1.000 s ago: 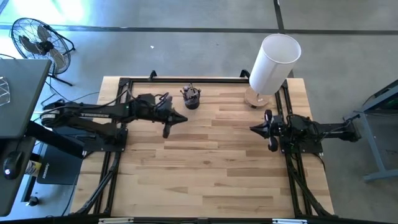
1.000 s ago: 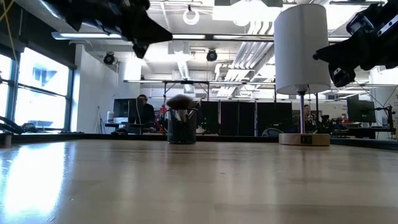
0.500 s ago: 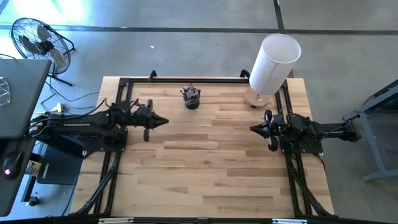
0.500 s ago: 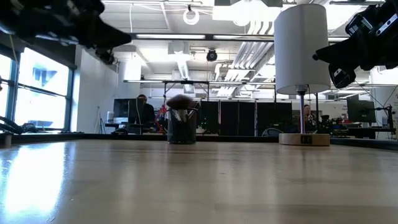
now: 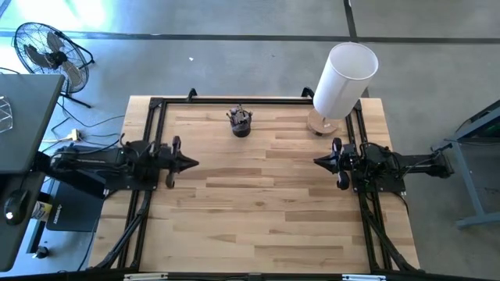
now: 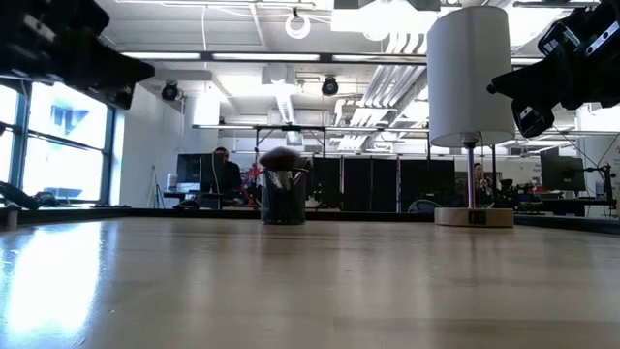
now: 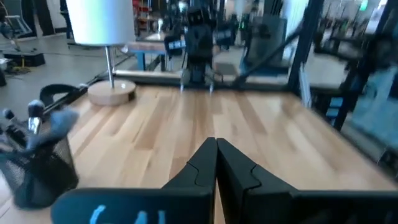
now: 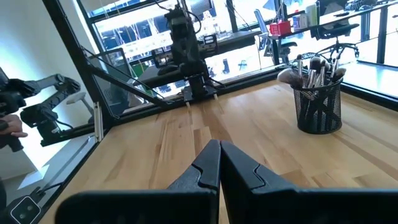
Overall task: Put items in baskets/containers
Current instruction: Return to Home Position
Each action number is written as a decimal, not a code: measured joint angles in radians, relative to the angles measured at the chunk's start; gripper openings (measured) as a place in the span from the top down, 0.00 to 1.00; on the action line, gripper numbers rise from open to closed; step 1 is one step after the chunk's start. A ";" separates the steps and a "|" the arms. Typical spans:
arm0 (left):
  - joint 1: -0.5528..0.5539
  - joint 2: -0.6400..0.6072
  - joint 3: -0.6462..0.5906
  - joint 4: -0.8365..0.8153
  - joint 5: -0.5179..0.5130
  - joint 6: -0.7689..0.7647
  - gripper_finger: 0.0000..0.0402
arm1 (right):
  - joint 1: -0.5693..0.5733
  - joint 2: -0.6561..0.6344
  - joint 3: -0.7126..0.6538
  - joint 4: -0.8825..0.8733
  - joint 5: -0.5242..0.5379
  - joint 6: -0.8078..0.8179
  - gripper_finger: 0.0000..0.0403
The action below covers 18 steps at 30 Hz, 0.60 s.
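A small black wire-mesh cup [image 5: 241, 124] stands on its base at the table's far middle, with several makeup brushes [image 8: 311, 67] standing in it, heads up. It also shows in the low view [image 6: 284, 197] and the left wrist view [image 7: 38, 168]. My left gripper [image 5: 193, 163] is shut and empty above the table's left edge. My right gripper [image 5: 317, 162] is shut and empty above the table's right side.
A tall white cylinder [image 5: 344, 78] on a round wooden base [image 5: 321, 123] stands at the far right corner. A black metal frame [image 5: 156, 105] runs along the table's edges. Bare wood lies between the two grippers.
My left gripper has drawn back from beside the mesh cup toward the table's left edge and a little toward the near edge, staying shut. The cup and brushes have kept still.
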 joint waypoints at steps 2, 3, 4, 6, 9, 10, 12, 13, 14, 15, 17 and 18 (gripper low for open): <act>-0.036 -0.040 -0.003 -0.064 -0.019 0.040 1.00 | 0.000 0.000 0.000 0.000 0.000 0.000 1.00; -0.048 -0.060 -0.003 -0.086 -0.019 0.057 1.00 | 0.000 0.000 0.000 0.000 0.000 0.000 1.00; -0.058 -0.081 -0.003 -0.107 -0.016 0.067 1.00 | 0.000 0.000 0.000 0.000 0.000 0.000 1.00; -0.069 -0.130 -0.003 -0.147 0.003 0.088 1.00 | 0.000 0.000 0.000 0.000 0.000 0.000 1.00; -0.067 -0.148 -0.001 -0.159 0.061 0.116 1.00 | 0.000 0.000 0.000 0.000 0.000 0.000 1.00; -0.067 -0.146 -0.002 -0.159 0.078 0.121 1.00 | 0.000 0.001 0.000 0.001 0.000 0.000 1.00; -0.067 -0.146 -0.009 -0.137 0.129 0.134 1.00 | 0.000 0.000 0.000 0.000 0.000 0.000 1.00; -0.067 -0.147 -0.023 -0.090 0.153 0.136 1.00 | 0.000 -0.001 0.000 0.001 0.000 0.000 1.00; -0.067 -0.148 -0.041 -0.036 0.172 0.137 1.00 | 0.000 -0.001 0.000 0.002 0.001 0.000 1.00; -0.067 -0.147 -0.060 0.025 0.188 0.137 1.00 | 0.000 0.000 -0.001 0.003 0.001 0.000 1.00; -0.067 -0.146 -0.102 0.126 0.214 0.135 1.00 | 0.000 0.000 -0.001 0.003 0.001 0.000 1.00; -0.067 -0.145 -0.117 0.137 0.214 0.126 1.00 | 0.000 0.000 -0.001 0.003 0.002 0.000 1.00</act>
